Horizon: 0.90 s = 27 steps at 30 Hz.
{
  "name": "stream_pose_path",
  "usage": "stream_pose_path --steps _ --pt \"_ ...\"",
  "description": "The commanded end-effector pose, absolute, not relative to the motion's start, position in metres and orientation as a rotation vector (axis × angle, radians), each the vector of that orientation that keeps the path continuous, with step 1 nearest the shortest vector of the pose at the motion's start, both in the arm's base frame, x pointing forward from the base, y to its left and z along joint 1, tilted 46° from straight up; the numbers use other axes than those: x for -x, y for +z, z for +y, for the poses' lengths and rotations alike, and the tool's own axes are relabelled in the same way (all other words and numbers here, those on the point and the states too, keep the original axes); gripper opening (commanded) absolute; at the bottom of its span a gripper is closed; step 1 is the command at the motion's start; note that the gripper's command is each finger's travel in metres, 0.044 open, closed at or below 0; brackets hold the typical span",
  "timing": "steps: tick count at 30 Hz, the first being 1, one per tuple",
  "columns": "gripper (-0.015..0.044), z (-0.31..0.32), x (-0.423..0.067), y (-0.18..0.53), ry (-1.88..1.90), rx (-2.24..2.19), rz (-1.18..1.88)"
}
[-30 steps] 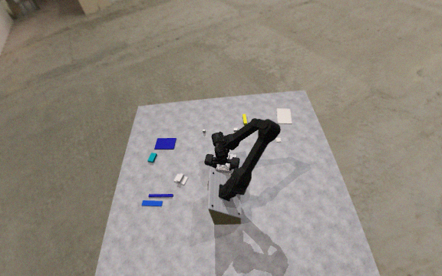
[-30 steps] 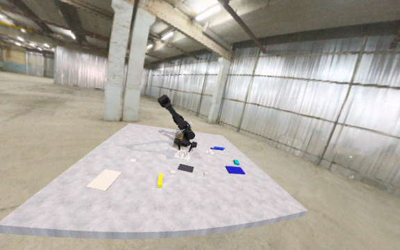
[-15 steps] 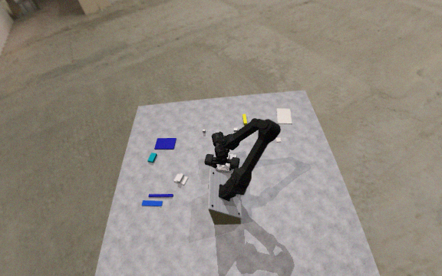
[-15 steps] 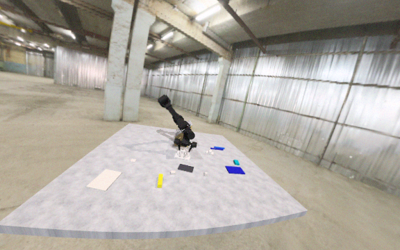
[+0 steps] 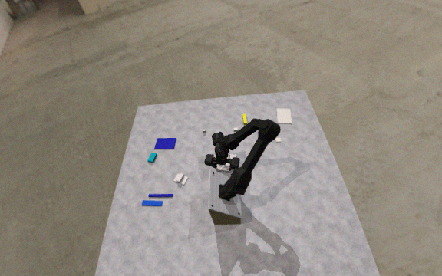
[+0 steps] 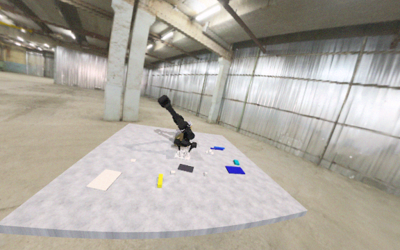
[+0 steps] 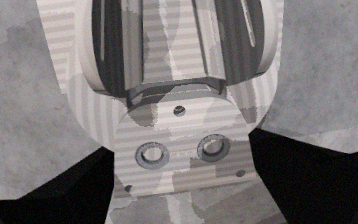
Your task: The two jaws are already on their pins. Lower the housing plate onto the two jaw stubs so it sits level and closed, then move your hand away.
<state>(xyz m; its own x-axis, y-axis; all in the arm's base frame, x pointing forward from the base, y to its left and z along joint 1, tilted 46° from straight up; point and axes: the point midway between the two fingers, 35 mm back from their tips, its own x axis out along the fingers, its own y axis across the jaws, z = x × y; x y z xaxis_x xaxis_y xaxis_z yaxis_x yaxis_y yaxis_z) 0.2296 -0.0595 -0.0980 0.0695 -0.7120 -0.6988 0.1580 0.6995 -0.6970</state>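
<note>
Gripper (image 5: pixel 222 165) (image 6: pixel 185 150) (image 7: pixel 180 140) clamped on housing plate (image 5: pixel 223 168) (image 6: pixel 182 155) (image 7: pixel 180 174), well in from the counter's (image 5: pixel 321 215) (image 6: pixel 151 212) (image 7: pixel 325 80) edges; can't tell if it's seated. Cream panel (image 5: pixel 284 116) (image 6: pixel 105 179) lies near the top view's upper-right counter corner.

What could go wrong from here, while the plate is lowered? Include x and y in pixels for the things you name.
The housing plate (image 7: pixel 180 182) may settle tilted: its two ringed holes (image 7: pixel 152 155) (image 7: pixel 213 148) must probably line up with the stubs, and the wrist view does not show whether they do.

Opening the gripper (image 5: pixel 222 167) (image 6: pixel 186 149) could drag the plate sideways, as the black fingers press close on both its sides.
</note>
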Motion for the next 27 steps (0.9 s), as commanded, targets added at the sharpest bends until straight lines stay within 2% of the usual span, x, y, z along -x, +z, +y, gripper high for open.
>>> stream_pose_path --steps 1,20,23,27 --pt "0.0351 -0.0603 -0.23 -0.0989 -0.7 0.508 1.352" --pt "0.0351 -0.0603 -0.23 -0.0989 -0.7 0.508 1.352" --pt "0.043 -0.0595 -0.2296 -0.0981 -0.698 0.511 1.353" --pt "0.044 -0.0595 -0.2296 -0.0981 -0.698 0.511 1.353"
